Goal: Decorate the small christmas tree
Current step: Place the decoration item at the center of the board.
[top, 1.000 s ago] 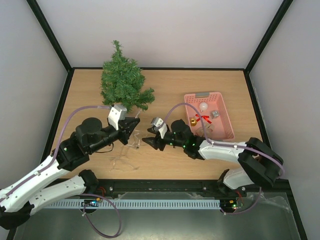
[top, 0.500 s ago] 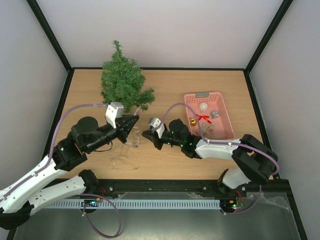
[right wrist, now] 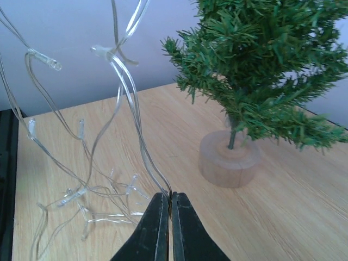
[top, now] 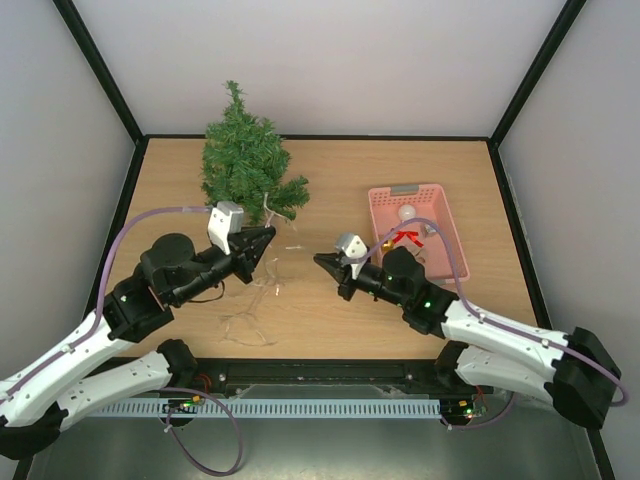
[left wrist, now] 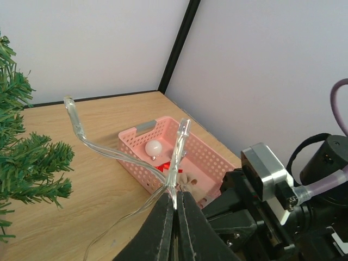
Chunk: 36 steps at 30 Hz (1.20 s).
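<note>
1. The small christmas tree (top: 243,165) stands upright on its pale round base (right wrist: 228,160) at the far left of the table (top: 400,170), with no ornament showing on its branches.
2. Just in front of the tree, the left gripper (top: 270,234) has its fingers pressed together on a string of clear lights (left wrist: 181,138). Two of the bulbs rise above the fingertips.
3. To the right of the left gripper, slightly apart and facing it, the right gripper (top: 320,259) pinches the same string between closed fingers. The wire climbs away from it in a loop.
4. The rest of the string lies in loose tangles on the table in front of the two grippers.
5. A pink basket (top: 452,240) sits on the right side of the table, well apart from the tree, holding a white bauble (top: 407,213) and a red bow (top: 405,237).
</note>
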Tool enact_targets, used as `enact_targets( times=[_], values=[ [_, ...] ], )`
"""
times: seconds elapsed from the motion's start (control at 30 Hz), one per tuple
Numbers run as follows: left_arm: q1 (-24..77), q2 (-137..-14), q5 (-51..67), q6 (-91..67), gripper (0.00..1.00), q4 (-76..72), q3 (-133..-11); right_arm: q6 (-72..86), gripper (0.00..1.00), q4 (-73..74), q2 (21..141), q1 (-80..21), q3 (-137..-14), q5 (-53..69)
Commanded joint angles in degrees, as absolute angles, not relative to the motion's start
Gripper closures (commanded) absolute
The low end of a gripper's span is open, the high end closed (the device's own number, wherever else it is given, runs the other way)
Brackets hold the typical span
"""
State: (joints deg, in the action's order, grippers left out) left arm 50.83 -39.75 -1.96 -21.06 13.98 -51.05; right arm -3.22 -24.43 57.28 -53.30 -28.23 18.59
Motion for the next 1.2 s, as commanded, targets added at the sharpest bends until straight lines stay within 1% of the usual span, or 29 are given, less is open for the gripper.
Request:
enact_targets(
  times=[0.0,0.13,0.27,0.33,0.4,0.47,0.53,0.63,0.73,1.0,1.17],
  values=[
    [50.76,-39.88,-1.33,-22.58,0.97,10.58,-53.16,-3.44,0.98,-13.19,50.71,-53.69,-28.09,13.52],
    [50.67,-41.47,-2.13,-21.20,0.96,11.17,-53.43,-0.28,0.98,-8.81,44.77,-53.65,-29.03,4.32],
    [50.68,-44.29,-1.31,-20.76,0.96,12.65,-52.44,3.69,0.98,-6.59,41.28,-53.68,-31.44,-3.60],
    [50.63,-45.29,-0.40,-21.41,0.92,12.39,-51.04,3.70,0.98,-5.09,40.90,-53.65,-32.20,-5.04],
    [50.68,-46.54,0.87,-21.91,0.85,12.18,-50.15,4.48,0.98,-2.44,41.02,-53.65,-33.13,-6.93],
    [50.64,-47.57,2.23,-22.45,0.70,12.49,-50.02,7.73,0.98,1.85,40.94,-53.66,-34.80,-12.09],
    [50.64,-47.70,2.75,-22.62,0.60,12.84,-49.87,10.62,0.98,4.95,39.59,-53.65,-36.05,-15.94],
    [50.67,-46.53,1.71,-22.99,0.49,13.26,-48.71,13.59,0.98,5.71,35.16,-53.66,-36.99,-17.15],
    [50.66,-45.48,-0.63,-23.57,0.42,14.00,-47.13,14.55,0.98,3.65,30.58,-53.61,-37.22,-16.80],
    [50.66,-46.72,-7.11,-27.64,0.41,17.95,-45.24,13.23,0.98,3.17,27.19,-53.61,-41.68,-20.75],
    [50.48,-50.46,-12.37,-31.36,0.47,21.31,-45.21,12.94,0.98,0.02,22.92,-53.61,-41.75,-23.71]
  ],
)
